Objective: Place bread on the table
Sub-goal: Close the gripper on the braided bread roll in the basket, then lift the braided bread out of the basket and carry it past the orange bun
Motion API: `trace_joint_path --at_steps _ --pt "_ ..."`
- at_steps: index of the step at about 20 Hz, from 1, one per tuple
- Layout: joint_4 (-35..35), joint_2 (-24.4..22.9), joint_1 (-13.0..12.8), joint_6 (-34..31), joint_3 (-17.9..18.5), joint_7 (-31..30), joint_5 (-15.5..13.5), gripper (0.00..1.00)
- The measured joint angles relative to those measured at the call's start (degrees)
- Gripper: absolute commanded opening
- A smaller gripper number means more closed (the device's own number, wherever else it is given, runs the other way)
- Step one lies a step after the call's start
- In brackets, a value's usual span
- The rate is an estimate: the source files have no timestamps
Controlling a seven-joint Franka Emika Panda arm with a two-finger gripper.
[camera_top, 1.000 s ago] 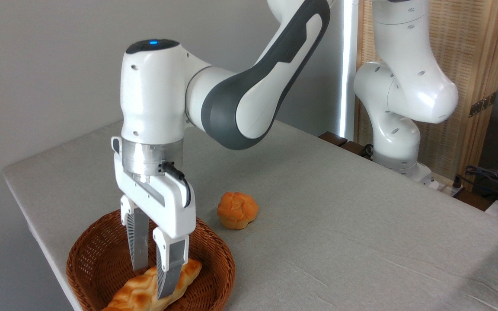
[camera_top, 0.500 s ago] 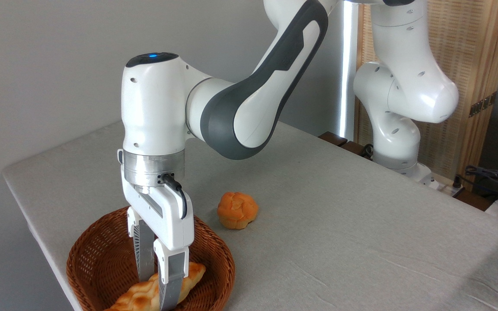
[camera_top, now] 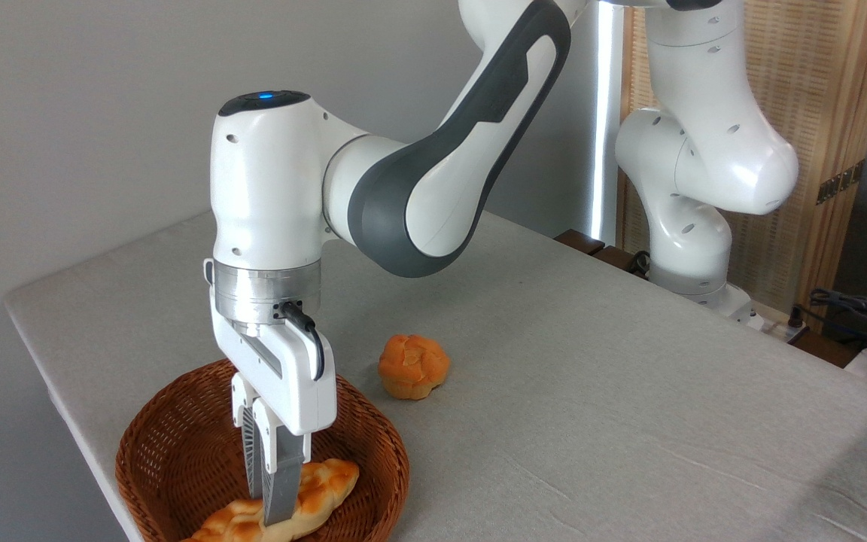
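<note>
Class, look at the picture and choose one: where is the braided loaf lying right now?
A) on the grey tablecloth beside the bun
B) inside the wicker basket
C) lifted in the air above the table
B: the braided loaf lies inside the wicker basket, with the gripper closed around its middle.

The brown woven wicker basket [camera_top: 177, 452] at the lower left walls in the long braided golden-brown loaf [camera_top: 305, 493] on every side, so the way out is upward, where the white two-finger gripper [camera_top: 272, 497] already stands, pinched on the loaf. Just right of the basket, a small round orange-brown bun [camera_top: 413, 366] blocks a strip of the light grey cloth-covered table [camera_top: 591, 391]. Beyond it, the centre and lower right lie bare.
</note>
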Motion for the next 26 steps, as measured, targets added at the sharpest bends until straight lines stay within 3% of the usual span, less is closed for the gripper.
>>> trace_joint_path --at_steps 7,9,12,18,20,22,23,25,26 --pt "0.9 -4.8 0.0 0.0 -0.3 0.0 -0.1 0.0" --pt "1.0 -7.1 0.1 -1.1 -0.2 -0.2 -1.7 0.0" --pt "1.0 -11.0 0.5 -9.4 0.2 -0.1 -3.5 0.0" --pt "-0.7 -17.3 0.6 -34.6 1.9 3.4 -3.5 0.0" --pt "-3.6 -18.6 0.6 -36.8 3.1 7.0 -3.5 0.12" --pt "-7.0 -20.2 0.6 -36.9 4.1 9.4 -2.6 0.55" --pt "-8.7 -20.9 0.5 -36.9 4.3 10.2 -1.2 0.67" --pt "-11.3 -21.8 -0.5 -36.8 4.3 10.8 1.0 0.74" --pt "-12.2 -22.0 -1.2 -36.8 4.3 10.8 1.5 0.92"
